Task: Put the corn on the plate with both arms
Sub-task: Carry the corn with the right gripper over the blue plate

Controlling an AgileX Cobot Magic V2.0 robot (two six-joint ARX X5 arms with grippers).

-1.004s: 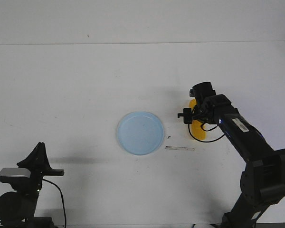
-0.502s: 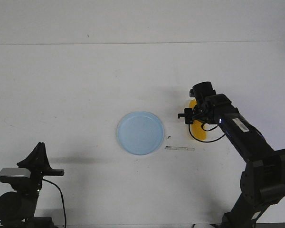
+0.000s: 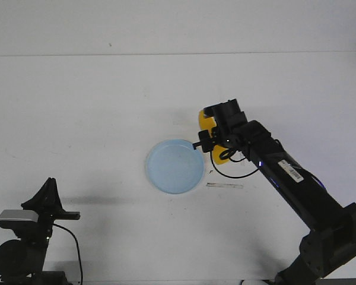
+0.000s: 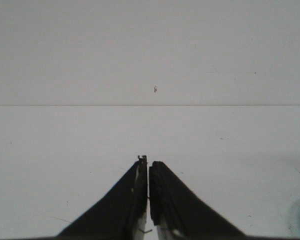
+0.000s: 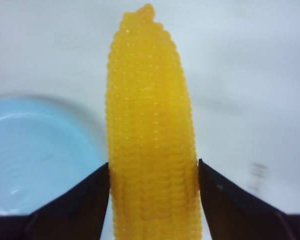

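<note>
My right gripper is shut on the yellow corn and holds it just off the right rim of the pale-blue plate. In the right wrist view the corn fills the middle, clamped between both black fingers, with the plate beside it. My left gripper is shut and empty over bare white table. The left arm rests at the table's front left corner, far from the plate.
A thin grey strip lies on the table just right of the plate, with a tiny dark speck near it. The table's back edge meets a white wall.
My right arm has carried the corn left, from well right of the plate to its right rim. The left arm has not moved.
</note>
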